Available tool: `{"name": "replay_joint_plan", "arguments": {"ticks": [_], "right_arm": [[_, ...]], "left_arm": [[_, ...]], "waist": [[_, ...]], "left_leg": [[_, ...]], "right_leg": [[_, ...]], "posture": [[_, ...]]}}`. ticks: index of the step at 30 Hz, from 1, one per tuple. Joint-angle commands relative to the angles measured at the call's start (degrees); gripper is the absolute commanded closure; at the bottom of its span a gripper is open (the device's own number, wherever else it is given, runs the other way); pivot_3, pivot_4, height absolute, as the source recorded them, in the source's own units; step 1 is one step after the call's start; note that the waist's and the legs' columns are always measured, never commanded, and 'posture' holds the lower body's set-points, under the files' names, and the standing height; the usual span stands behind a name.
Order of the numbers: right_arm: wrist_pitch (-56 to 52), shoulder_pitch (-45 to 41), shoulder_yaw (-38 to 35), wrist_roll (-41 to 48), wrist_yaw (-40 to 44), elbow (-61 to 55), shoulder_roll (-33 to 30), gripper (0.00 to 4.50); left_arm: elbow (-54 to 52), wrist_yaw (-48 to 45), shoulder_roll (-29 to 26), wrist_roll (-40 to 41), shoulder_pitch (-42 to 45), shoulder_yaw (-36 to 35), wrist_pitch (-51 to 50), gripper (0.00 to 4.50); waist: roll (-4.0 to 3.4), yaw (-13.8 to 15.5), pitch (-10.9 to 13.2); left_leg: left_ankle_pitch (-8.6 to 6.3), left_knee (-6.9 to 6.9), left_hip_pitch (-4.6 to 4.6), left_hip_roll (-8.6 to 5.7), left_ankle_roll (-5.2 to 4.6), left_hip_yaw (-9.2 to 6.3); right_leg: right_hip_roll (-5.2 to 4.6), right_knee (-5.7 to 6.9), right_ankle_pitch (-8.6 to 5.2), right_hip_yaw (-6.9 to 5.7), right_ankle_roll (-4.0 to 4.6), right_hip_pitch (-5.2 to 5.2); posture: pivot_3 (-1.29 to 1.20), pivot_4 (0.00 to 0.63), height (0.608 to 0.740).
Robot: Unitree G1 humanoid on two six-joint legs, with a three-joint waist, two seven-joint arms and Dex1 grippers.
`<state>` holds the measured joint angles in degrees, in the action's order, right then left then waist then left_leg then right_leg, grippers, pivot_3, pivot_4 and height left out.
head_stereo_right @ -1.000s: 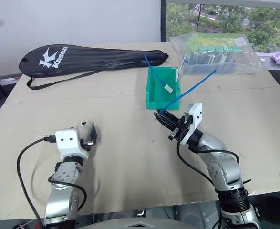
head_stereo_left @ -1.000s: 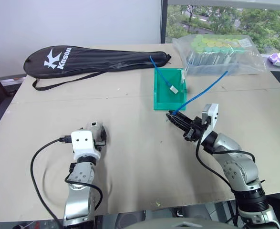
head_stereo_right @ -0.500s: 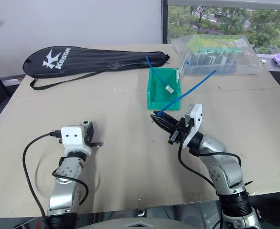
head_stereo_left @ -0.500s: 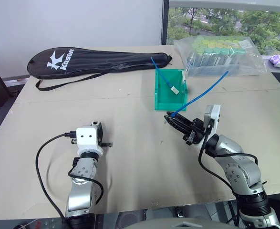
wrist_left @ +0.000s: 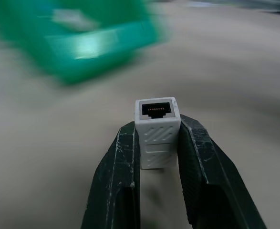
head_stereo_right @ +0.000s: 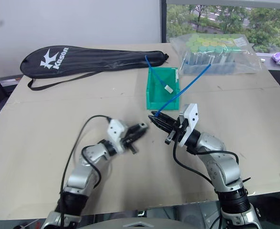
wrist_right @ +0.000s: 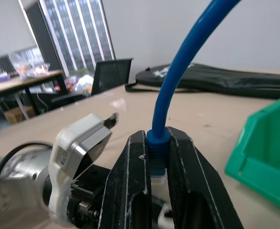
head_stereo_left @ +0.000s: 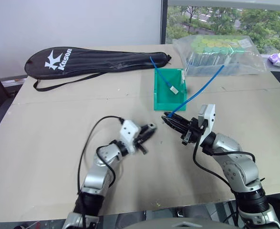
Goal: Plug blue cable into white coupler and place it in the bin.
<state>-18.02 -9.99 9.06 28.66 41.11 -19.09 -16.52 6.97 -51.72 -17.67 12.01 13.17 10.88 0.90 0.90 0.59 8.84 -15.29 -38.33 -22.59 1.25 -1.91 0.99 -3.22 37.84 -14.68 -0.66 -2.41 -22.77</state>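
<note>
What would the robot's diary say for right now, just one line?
left gripper: shut on small white plastic coupler | right gripper: shut on thin blue cable | plug: not in coupler | green plastic bin: behind

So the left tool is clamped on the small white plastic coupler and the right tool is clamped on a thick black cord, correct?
Not quite. The left tool does clamp the small white plastic coupler, but the right tool is clamped on the thin bright-blue cable just behind its clear plug, not on a black cord. The right wrist view shows it plainly.
</note>
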Motion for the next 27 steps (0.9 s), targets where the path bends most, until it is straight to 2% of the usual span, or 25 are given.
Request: {"name": "replay_joint_plan", "arguments": {"ticks": [1, 6, 11, 27], "right_arm": [[2.34, -0.29, 0.3, -2.73, 2.7, 0.41, -2.82, 4.5], [7.22, -1.71, 1.33, -7.05, 6.7, 3.87, -6.46, 4.5], [11.26, -4.09, 2.61, -10.26, 8.44, 9.12, -5.76, 4.5], [16.8, -8.06, 3.19, -12.32, 15.69, 17.61, -6.88, 4.5]], "left_arm": [[11.5, -10.39, -0.68, -0.24, 7.2, 2.53, 6.26, 4.02], [27.07, -21.74, 0.1, -0.67, 16.54, 3.77, 12.11, 4.02], [36.75, -28.6, -0.05, -3.17, 21.49, 5.25, 15.06, 4.02], [44.56, -33.1, 0.64, -4.85, 25.6, 5.21, 19.17, 4.02]], "waist": [[0.0, 0.18, 0.0], [0.01, 0.05, -0.01], [0.04, 0.05, -0.03], [0.06, 0.03, -0.04]], "left_leg": [[0.0, 0.0, 0.0, 0.01, 0.0, -0.04], [0.0, -0.04, 0.0, -0.02, 0.0, 0.05], [0.0, -0.04, 0.0, -0.01, 0.0, 0.01], [-0.01, -0.04, 0.0, 0.01, -0.01, -0.03]], "right_leg": [[0.07, -0.02, 0.0, -0.02, 0.0, 0.0], [0.09, -0.07, 0.0, -0.01, 0.0, 0.05], [0.11, -0.09, 0.0, 0.02, -0.01, 0.05], [0.12, -0.07, 0.0, 0.02, -0.02, 0.05]], "posture": [[0.0, 0.15, 0.74], [0.0, 0.15, 0.74], [0.0, 0.15, 0.74], [0.0, 0.15, 0.74]]}}
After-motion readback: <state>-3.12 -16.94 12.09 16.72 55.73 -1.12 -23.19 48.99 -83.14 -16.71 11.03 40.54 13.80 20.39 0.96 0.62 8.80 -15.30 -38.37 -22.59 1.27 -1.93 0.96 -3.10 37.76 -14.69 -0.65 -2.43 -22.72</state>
